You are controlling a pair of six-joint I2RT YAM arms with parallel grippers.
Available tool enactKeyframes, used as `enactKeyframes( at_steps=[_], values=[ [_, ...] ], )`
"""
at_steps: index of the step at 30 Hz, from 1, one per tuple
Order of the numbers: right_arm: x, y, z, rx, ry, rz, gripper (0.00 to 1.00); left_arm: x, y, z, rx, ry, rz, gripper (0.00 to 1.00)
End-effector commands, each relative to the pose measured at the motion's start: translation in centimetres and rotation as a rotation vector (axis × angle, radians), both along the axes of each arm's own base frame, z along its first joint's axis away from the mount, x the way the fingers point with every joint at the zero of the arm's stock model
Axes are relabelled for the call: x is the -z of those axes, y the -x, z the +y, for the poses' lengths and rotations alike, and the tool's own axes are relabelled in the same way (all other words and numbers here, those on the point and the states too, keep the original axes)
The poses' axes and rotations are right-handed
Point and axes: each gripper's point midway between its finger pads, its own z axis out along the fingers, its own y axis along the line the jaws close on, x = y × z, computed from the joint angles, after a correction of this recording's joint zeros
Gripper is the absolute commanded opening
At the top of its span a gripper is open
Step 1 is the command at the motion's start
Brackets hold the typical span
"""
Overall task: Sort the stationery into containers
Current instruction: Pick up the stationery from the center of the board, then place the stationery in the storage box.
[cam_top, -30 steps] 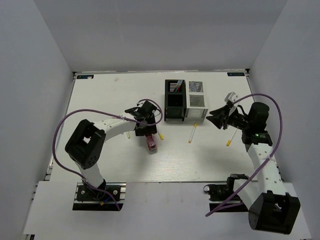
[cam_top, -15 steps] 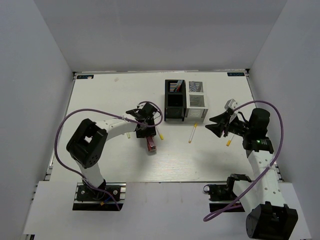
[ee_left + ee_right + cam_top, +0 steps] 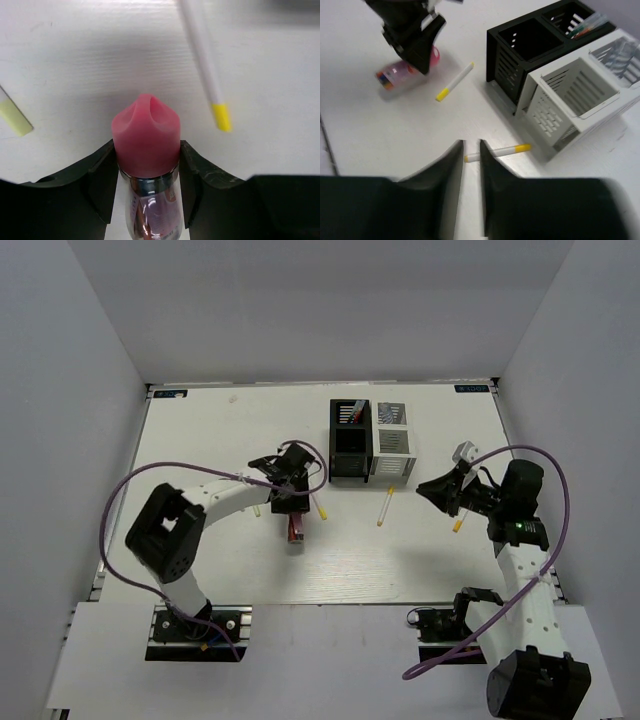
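Observation:
My left gripper (image 3: 291,508) is shut on the pink-capped tube (image 3: 296,531). In the left wrist view both fingers (image 3: 100,175) press just below its pink cap (image 3: 145,135), low over the table. My right gripper (image 3: 432,490) hovers right of the white-grey organiser (image 3: 392,445), which joins the black organiser (image 3: 350,440). In the right wrist view its jaws (image 3: 471,147) stand almost together, with nothing between them. A white-and-yellow pen (image 3: 497,151) lies on the table just beyond their tips. The black organiser's far cell holds pens (image 3: 587,24).
More white-and-yellow pens lie loose: one beside the tube (image 3: 318,505), one left of the left gripper (image 3: 257,508), one in front of the organisers (image 3: 385,508) and one by the right arm (image 3: 460,518). White walls enclose the table.
The left gripper has shifted the pink-capped tube slightly left and turned it. The right arm has drawn back toward its base and lowered a little.

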Motion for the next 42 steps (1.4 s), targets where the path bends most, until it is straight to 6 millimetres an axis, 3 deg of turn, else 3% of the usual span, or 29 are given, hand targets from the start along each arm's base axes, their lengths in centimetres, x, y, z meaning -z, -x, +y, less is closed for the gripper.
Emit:
enactKeyframes(
  at_steps=[1, 3, 4, 7, 10, 11, 13, 14, 15, 16, 17, 22, 25, 29, 31, 34, 35, 37, 38, 41, 42],
  values=[
    [0.1, 0.5, 0.1, -0.016, 0.001, -0.021, 0.00, -11.2, -2.2, -3.3, 0.146, 0.180, -0.275, 0.00],
    [0.5, 0.5, 0.0, -0.013, -0.001, -0.015, 0.00, -14.4, -2.1, -4.9, 0.236, 0.271, -0.370, 0.00],
    [0.7, 0.5, 0.1, -0.016, -0.004, -0.008, 0.00, -17.7, -2.3, -6.2, 0.301, 0.357, -0.468, 0.00],
    [1.4, 0.4, 0.1, -0.020, -0.012, 0.015, 0.00, -22.7, -3.8, -7.8, 0.347, 0.464, -0.675, 0.00],
    [2.0, 0.3, 0.1, -0.023, -0.016, 0.032, 0.00, -25.7, -4.7, -9.1, 0.392, 0.520, -0.822, 0.00],
    [2.0, 0.2, -0.1, -0.018, -0.013, 0.031, 0.00, -27.8, -5.5, -9.7, 0.401, 0.552, -0.919, 0.00],
    [2.0, 0.3, -0.2, -0.012, -0.006, 0.027, 0.00, -27.9, -7.0, -10.5, 0.402, 0.546, -0.981, 0.00],
    [2.1, 0.3, -0.3, -0.006, -0.005, 0.024, 0.00, -30.1, -7.8, -10.9, 0.391, 0.574, -1.070, 0.00],
    [1.9, 0.3, -0.3, -0.006, -0.003, 0.015, 0.00, -30.3, -8.5, -11.3, 0.380, 0.576, -1.087, 0.00],
    [1.7, 0.4, -0.3, -0.003, 0.000, 0.001, 0.00, -28.8, -10.0, -11.9, 0.342, 0.559, -1.064, 0.00],
    [1.8, 0.4, -0.4, 0.002, -0.001, 0.004, 0.00, -30.4, -11.0, -12.1, 0.328, 0.577, -1.107, 0.00],
    [1.6, 0.6, -0.7, 0.014, 0.002, -0.015, 0.00, -30.4, -15.0, -13.3, 0.241, 0.515, -1.190, 0.00],
    [1.6, 0.7, -0.8, 0.021, 0.002, -0.022, 0.00, -27.6, -17.3, -13.4, 0.204, 0.410, -1.170, 0.00],
    [1.6, 0.8, -0.9, 0.020, -0.001, -0.025, 0.00, -25.9, -19.1, -12.7, 0.153, 0.312, -1.188, 0.01],
    [1.7, 0.9, -1.0, 0.018, -0.005, -0.019, 0.02, -24.6, -19.6, -13.1, 0.166, 0.288, -1.174, 0.10],
    [1.7, 0.8, -1.1, 0.022, 0.003, -0.027, 0.13, -23.4, -19.7, -13.9, 0.216, 0.277, -1.143, 0.21],
    [1.8, 0.8, -1.2, 0.024, 0.004, -0.027, 0.28, -23.1, -19.7, -13.9, 0.219, 0.272, -1.134, 0.36],
    [1.8, 0.8, -1.3, 0.029, 0.005, -0.027, 0.40, -22.7, -19.4, -14.3, 0.243, 0.292, -1.120, 0.50],
    [1.8, 0.7, -1.3, 0.031, 0.002, -0.018, 0.52, -22.7, -19.4, -14.3, 0.243, 0.292, -1.120, 0.55],
    [1.8, 0.2, -1.8, 0.059, 0.001, 0.002, 0.60, -22.5, -18.8, -14.6, 0.254, 0.290, -1.109, 0.69],
    [1.9, -0.1, -1.9, 0.065, 0.000, 0.014, 0.62, -23.4, -18.6, -14.4, 0.251, 0.298, -1.121, 0.71]
  ],
)
